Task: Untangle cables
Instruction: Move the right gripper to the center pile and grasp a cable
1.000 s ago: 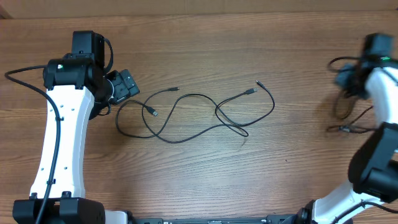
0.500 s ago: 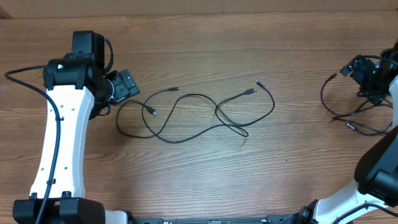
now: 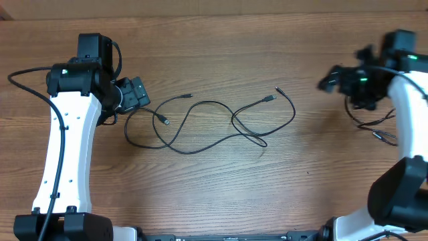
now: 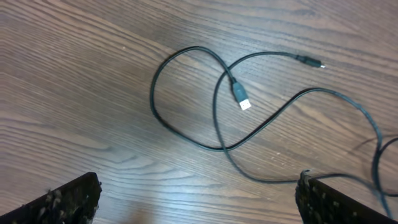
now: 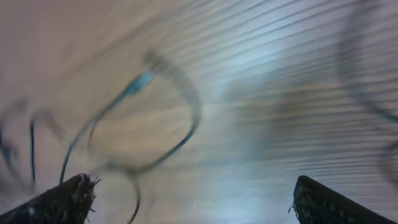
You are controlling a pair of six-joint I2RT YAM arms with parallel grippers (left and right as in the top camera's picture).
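Observation:
Thin black cables (image 3: 214,124) lie crossed in loops at the table's middle, their small plugs pointing apart. Another thin cable (image 3: 378,136) lies apart at the far right, partly under the right arm. My left gripper (image 3: 142,94) is open just left of the tangle's left loop. In the left wrist view that loop and a plug (image 4: 242,99) lie ahead of the open left gripper (image 4: 199,205), untouched. My right gripper (image 3: 333,76), blurred by motion, hovers right of the tangle. The right wrist view is smeared; a cable loop (image 5: 180,140) shows ahead of the open right gripper (image 5: 196,205), which holds nothing.
The wooden table (image 3: 221,194) fills the view. The white left arm (image 3: 67,154) runs along the left side and the right arm (image 3: 408,107) along the right edge. A thick black arm cable (image 3: 27,84) arcs at the far left.
The right gripper opened and let go of the cable at the far right, which now lies on the table. It then swung left toward the middle. The left arm stayed put.

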